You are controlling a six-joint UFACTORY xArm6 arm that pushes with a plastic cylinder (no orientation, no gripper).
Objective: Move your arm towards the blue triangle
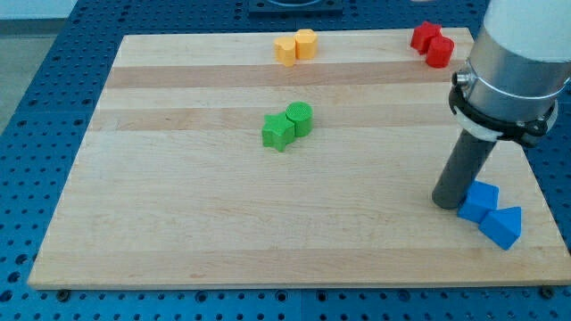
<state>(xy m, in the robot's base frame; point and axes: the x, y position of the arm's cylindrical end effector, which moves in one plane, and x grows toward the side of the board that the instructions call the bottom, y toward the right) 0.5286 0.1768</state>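
The blue triangle (501, 226) lies near the board's lower right corner, touching a blue cube (479, 201) at its upper left. My tip (449, 201) stands on the board just left of the blue cube, touching or nearly touching it. The blue triangle is a short way right and below my tip, in front of the cube.
A green star (278, 132) and green cylinder (300, 118) touch near the board's middle. Two yellow blocks (295, 45) sit at the top edge. Two red blocks (432, 42) sit at the top right. The wooden board (178, 223) ends just right of the blue blocks.
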